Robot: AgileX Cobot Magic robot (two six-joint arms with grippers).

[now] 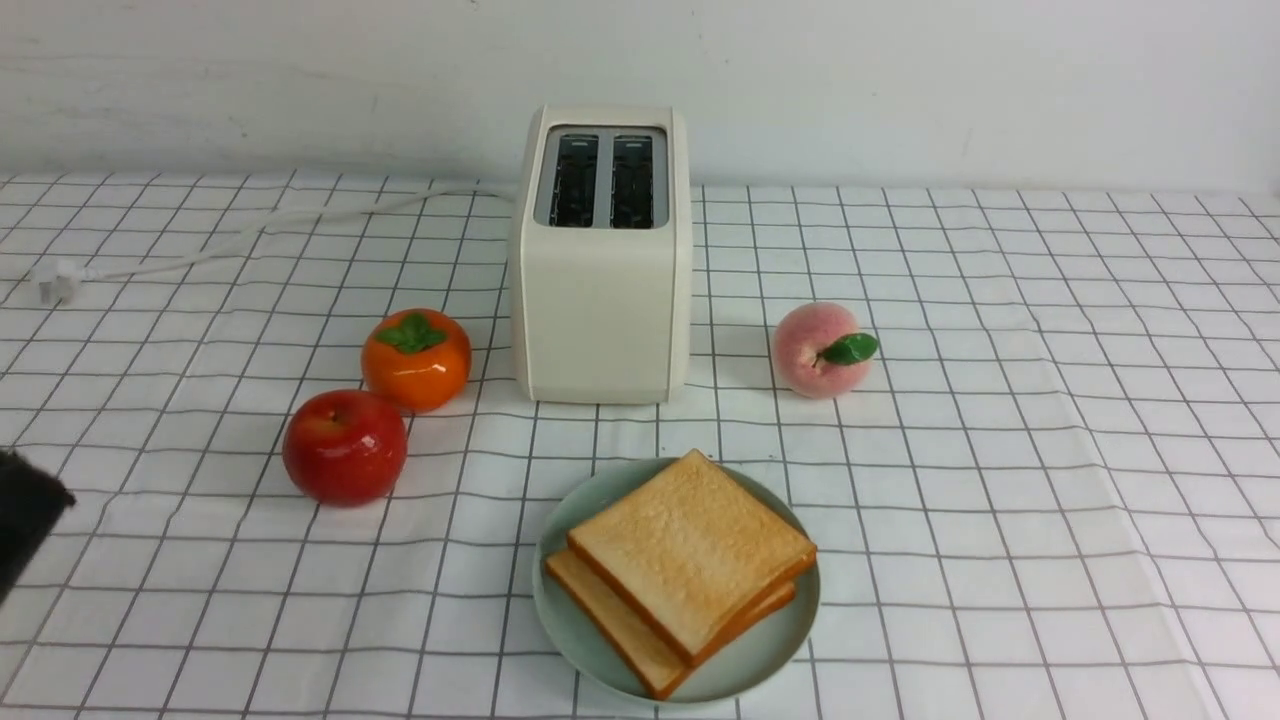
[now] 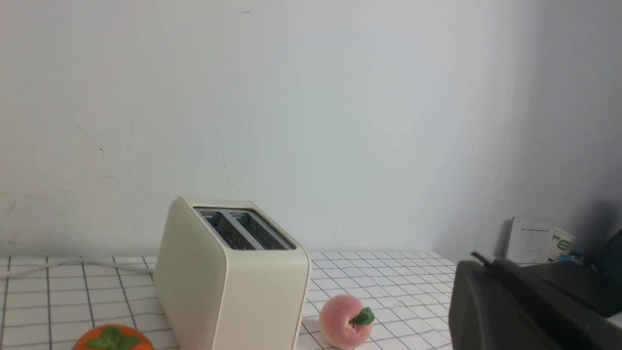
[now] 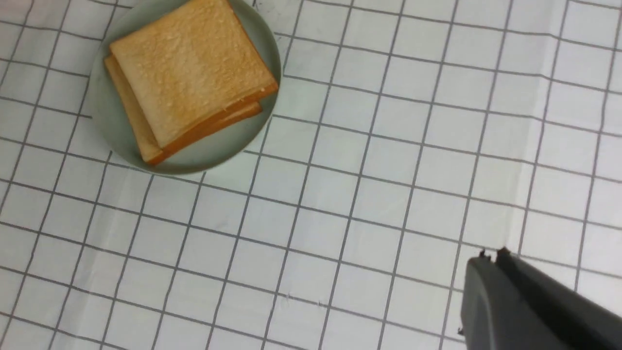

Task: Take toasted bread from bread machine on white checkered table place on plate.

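Two slices of toasted bread [image 1: 690, 545] lie stacked on one pale green plate [image 1: 780, 645], the upper slice skewed over the lower, near the front of the white checkered table [image 1: 1050, 500]. One cream bread machine [image 1: 600, 300] with two slots stands just behind the plate. Its white cord [image 1: 250, 235] trails off to my left.

There are three fruits. One red apple [image 1: 345, 445] and one orange persimmon [image 1: 415, 358] sit left of the machine, and one peach [image 1: 820, 350] sits to its right.

My right tool [image 3: 492, 256] is closed tight on nothing, above bare cloth and well apart from the toast. My left tool [image 2: 478, 260] is also closed and empty, with the bread machine ahead of it.
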